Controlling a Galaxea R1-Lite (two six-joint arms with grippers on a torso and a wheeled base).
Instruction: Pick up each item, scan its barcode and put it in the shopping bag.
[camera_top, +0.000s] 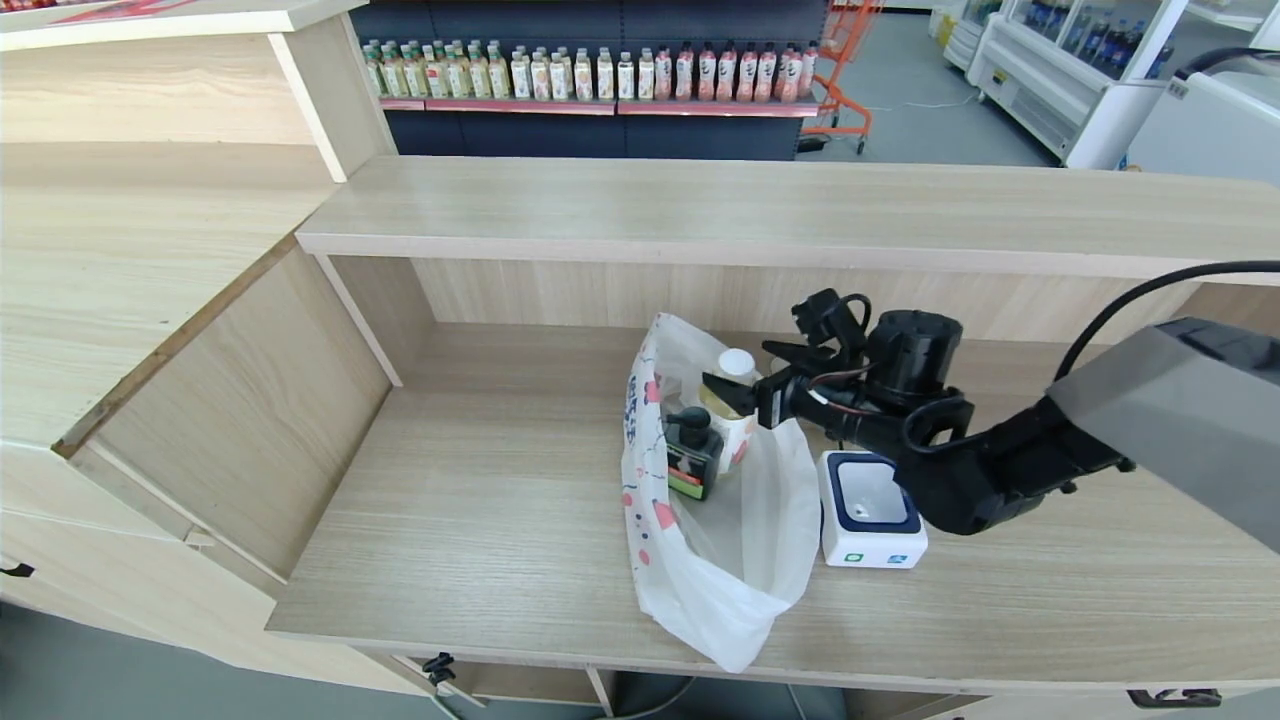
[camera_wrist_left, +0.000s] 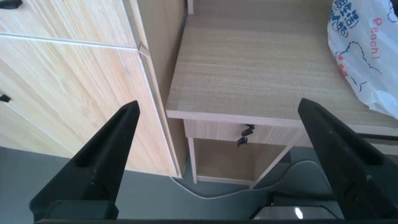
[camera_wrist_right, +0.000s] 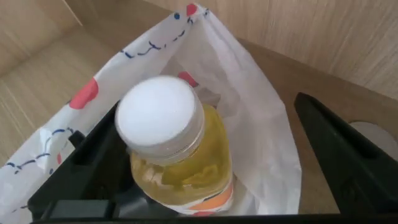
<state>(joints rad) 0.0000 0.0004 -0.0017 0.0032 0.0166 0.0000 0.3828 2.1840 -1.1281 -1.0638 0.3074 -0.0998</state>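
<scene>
Your right gripper (camera_top: 748, 378) hangs over the mouth of the white plastic shopping bag with pink and blue print (camera_top: 720, 570), its fingers spread either side of the clear bottle of yellow liquid with a white cap (camera_wrist_right: 177, 155). The bottle stands roughly upright inside the bag, so this reads as a drop-off, not a grasp. A dark pump bottle with a green and red label (camera_top: 692, 458) stands just beside it, crowding that side. The white box scanner with a dark blue top (camera_top: 868, 510) sits on the pale wood counter (camera_top: 480, 520) beside the bag, under your forearm; mind it on the way out. Your left gripper (camera_wrist_left: 219, 106) is spread too, holding nothing, high off the counter's front edge.
</scene>
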